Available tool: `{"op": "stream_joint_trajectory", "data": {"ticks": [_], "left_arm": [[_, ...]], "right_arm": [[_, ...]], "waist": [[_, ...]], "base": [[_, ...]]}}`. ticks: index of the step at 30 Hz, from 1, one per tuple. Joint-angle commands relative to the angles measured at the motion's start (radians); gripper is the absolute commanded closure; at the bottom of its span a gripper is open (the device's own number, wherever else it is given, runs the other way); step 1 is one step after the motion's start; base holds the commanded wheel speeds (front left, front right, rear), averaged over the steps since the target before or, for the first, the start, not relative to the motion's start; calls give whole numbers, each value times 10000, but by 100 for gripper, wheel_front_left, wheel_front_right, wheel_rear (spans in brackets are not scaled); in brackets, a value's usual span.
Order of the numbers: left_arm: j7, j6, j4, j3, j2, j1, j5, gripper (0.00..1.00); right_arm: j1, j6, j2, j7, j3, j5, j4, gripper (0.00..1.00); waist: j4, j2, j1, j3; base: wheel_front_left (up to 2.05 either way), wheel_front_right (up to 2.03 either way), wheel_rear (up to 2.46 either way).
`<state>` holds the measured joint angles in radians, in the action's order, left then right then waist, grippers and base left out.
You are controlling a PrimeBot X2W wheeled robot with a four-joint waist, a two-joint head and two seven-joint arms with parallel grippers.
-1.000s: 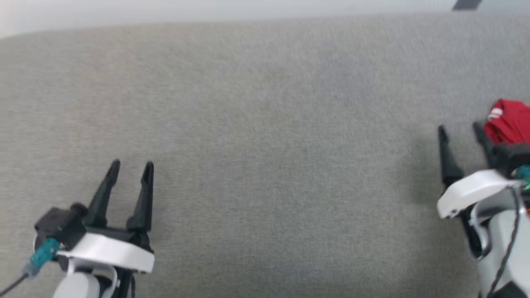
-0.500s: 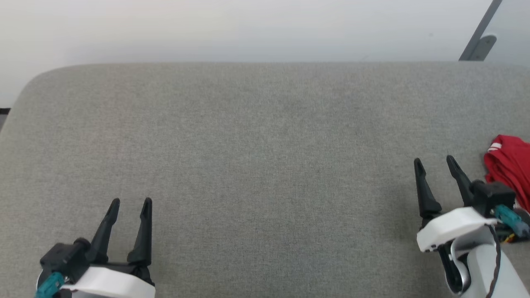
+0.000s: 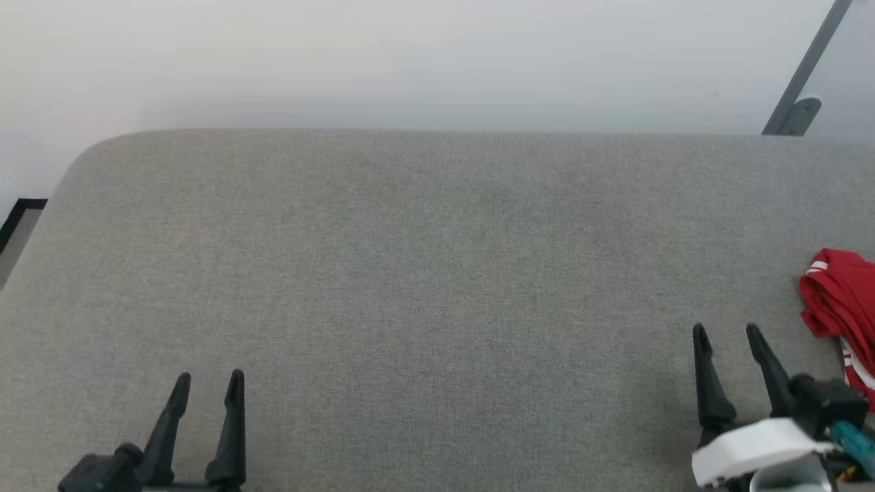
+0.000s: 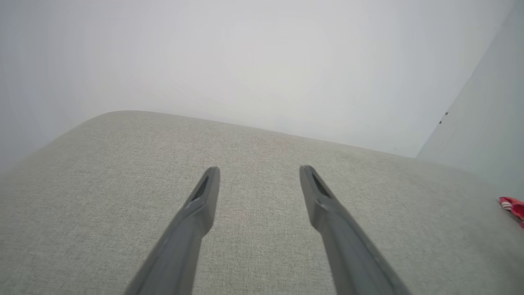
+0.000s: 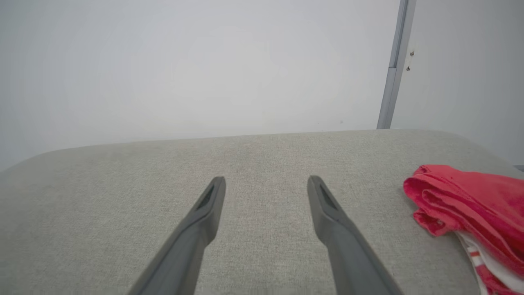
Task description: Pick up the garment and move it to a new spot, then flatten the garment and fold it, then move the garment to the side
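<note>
The garment [image 3: 841,301] lies folded into a red bundle with white striped trim at the right edge of the grey surface, cut off by the frame. It also appears as a red bundle [image 5: 470,209] to the right of my right fingers and as a small red scrap [image 4: 511,205] at the far right. My right gripper [image 3: 728,331] stands open just left of the garment, apart from it, nothing between its fingers. My left gripper [image 3: 208,379] stands open at the lower left, far from the garment, also holding nothing.
The grey fabric surface [image 3: 424,287] has a rounded far-left corner and ends at a pale wall [image 3: 410,61]. A grey metal post [image 3: 806,68] with a bracket rises at the back right. A dark floor strip [image 3: 17,219] shows past the left edge.
The head camera has tilted up, so the wall and far edge now show. The right gripper has drawn back from the garment and both grippers sit lower in the picture. The garment lies where it was.
</note>
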<state>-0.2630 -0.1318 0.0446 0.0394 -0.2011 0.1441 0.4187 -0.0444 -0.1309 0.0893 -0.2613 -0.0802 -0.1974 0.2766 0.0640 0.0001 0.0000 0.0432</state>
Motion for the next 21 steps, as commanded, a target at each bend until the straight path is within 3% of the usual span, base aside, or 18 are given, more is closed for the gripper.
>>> {"op": "stream_joint_trajectory", "data": {"ticks": [1, 21], "left_arm": [[-18, 24, -76, -76, 21, 193, -107, 0], [-18, 24, -185, -391, 356, 481, -203, 0]], "right_arm": [[204, 4, -63, -40, -26, -45, -106, 0], [719, 4, -200, 281, -111, 3, -792, 0]], "waist": [[42, -1, 0, -88], [-121, -1, 0, -145]], "base": [[0, 0, 0], [0, 0, 0]]}}
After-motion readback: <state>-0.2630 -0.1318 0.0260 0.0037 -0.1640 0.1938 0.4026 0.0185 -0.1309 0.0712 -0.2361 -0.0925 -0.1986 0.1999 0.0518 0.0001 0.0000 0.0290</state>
